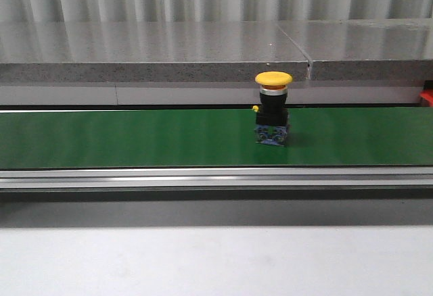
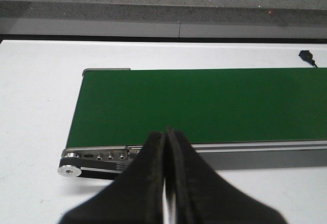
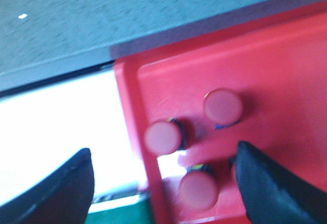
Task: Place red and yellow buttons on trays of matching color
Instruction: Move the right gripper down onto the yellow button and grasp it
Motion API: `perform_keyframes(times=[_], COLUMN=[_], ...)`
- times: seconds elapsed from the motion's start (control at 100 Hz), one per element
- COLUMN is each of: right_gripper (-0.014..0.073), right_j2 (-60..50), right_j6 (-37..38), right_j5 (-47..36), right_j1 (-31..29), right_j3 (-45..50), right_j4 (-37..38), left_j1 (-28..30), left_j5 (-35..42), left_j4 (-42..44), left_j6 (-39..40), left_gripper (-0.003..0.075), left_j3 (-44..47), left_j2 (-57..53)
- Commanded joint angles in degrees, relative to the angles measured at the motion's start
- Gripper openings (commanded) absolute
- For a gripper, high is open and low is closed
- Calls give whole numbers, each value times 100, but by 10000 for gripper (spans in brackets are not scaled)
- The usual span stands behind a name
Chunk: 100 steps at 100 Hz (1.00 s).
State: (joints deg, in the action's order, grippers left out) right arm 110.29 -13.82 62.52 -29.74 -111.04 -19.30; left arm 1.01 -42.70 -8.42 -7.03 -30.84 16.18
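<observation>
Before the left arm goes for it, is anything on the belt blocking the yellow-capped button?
Nothing visible does. The yellow mushroom-cap push button stands alone and upright on the green conveyor belt. The left tool, closed, faces bare belt; the button is outside that view.

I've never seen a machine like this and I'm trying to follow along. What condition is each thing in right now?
Yellow mushroom-head push button: standing upright on the green conveyor belt, held by nothing.
Three red round-capped buttons: sitting in the red plastic tray, not held.
Left hand: shut, empty, above the belt's end.
Right hand: open, empty, over the red tray.
</observation>
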Motion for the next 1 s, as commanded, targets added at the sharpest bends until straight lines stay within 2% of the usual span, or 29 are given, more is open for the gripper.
perform_keyframes(times=[0.0, 0.33, 0.54, 0.75, 0.99], right_gripper=[567, 567, 567, 567, 567], right_j2=[-718, -2429, -3234, -3300, -2879], right_j6=[-57, -232, -483, -1066, -1489], right_j5=[115, -118, -361, -435, -631], right_j1=[97, 683, 1312, 2314, 3353], right_j3=[161, 2504, 3754, 4267, 4286], right_j4=[-215, -229, -229, -229, -152], left_j1=[-37, -37, -37, -37, -37], left_j5=[415, 415, 415, 415, 415], left_j4=[-107, -107, -107, -107, -107], left_j6=[19, 19, 19, 19, 19], left_gripper=[-21, -21, -21, -21, -21], left_j3=[-152, -152, -152, -152, -152], left_j2=[45, 45, 45, 45, 45])
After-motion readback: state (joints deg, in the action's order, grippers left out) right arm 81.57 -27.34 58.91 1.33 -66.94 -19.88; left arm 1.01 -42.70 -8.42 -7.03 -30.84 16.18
